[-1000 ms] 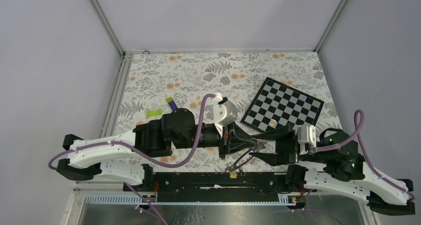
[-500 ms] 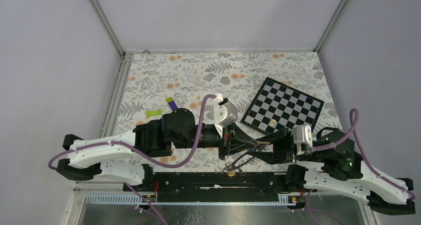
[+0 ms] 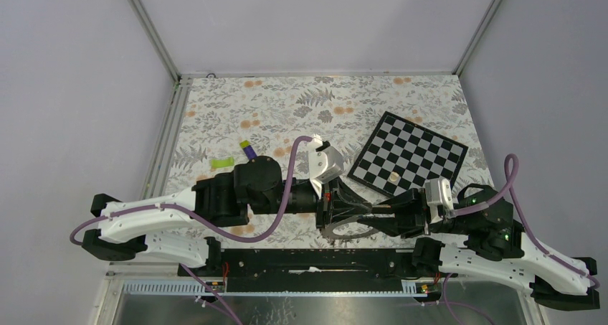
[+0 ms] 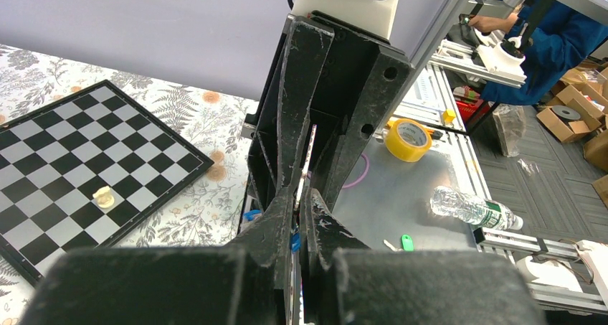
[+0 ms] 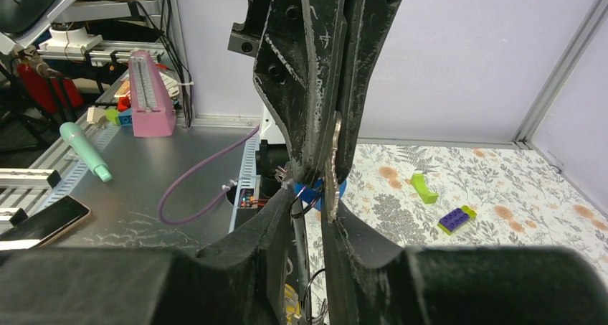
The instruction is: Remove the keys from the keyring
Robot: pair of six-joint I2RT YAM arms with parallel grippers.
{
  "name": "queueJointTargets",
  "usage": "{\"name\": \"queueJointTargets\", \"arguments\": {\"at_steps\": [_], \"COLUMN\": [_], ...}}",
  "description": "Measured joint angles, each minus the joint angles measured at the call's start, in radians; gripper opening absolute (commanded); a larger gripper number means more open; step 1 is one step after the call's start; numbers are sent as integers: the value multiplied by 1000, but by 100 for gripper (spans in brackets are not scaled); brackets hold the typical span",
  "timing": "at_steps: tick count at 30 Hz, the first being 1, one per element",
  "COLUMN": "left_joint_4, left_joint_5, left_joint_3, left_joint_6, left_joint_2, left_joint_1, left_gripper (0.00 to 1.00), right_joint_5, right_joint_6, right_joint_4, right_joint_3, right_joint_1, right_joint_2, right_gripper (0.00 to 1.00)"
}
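The grey keyring [image 3: 344,233] is held flat well above the table's near edge, with my left gripper [image 3: 366,212] shut on its rim. In the left wrist view it shows edge-on as a thin metal strip [image 4: 307,163] between the left gripper's [image 4: 301,192] fingers, and a blue key [image 4: 294,242] sits just beneath. My right gripper [image 3: 378,221] meets the left tip to tip. Its jaws [image 5: 310,203] stand narrowly apart around thin wire loops, with the keyring's edge [image 5: 332,160] against the right finger. A blue key tag [image 5: 315,191] hangs behind and a yellow one [image 5: 290,312] below.
A chessboard [image 3: 409,153] with a small pale pawn [image 3: 393,176] lies at the right rear. A purple-and-green block [image 3: 249,149] and a green piece [image 3: 222,163] lie behind the left arm. The black rail [image 3: 308,257] runs along the near edge under the grippers.
My right gripper stayed at the left gripper's tips and its jaws narrowed. The yellow tag that hung by the rail no longer shows from above. The left arm stayed put.
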State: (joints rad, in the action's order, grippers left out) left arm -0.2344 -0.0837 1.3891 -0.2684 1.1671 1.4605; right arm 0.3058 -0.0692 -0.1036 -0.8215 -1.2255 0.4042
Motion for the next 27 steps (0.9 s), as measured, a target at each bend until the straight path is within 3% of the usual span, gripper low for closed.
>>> {"name": "queueJointTargets", "arguments": {"at_steps": [13,17,20,27], "left_joint_4": [-8,-13,-13,-22], "left_joint_5": [1,2,3,4], "left_joint_3": [5,11,15,15], "left_joint_6": [10,10,13,14], "left_joint_2": [10,22,26,26], "left_joint_1": [0,-1,-2,-2], "left_gripper": [0,0,0,0], "right_joint_5": [-19,-38,-55,-43], "right_joint_6": [89,119,137,138], "right_joint_4": [4,-11,-27,-18], "right_joint_3": [0,-6,-30,-34], "right_joint_1": [0,0,0,0], "right_joint_2": [-1,3,21,5], "right_gripper": [22,34,53,65]}}
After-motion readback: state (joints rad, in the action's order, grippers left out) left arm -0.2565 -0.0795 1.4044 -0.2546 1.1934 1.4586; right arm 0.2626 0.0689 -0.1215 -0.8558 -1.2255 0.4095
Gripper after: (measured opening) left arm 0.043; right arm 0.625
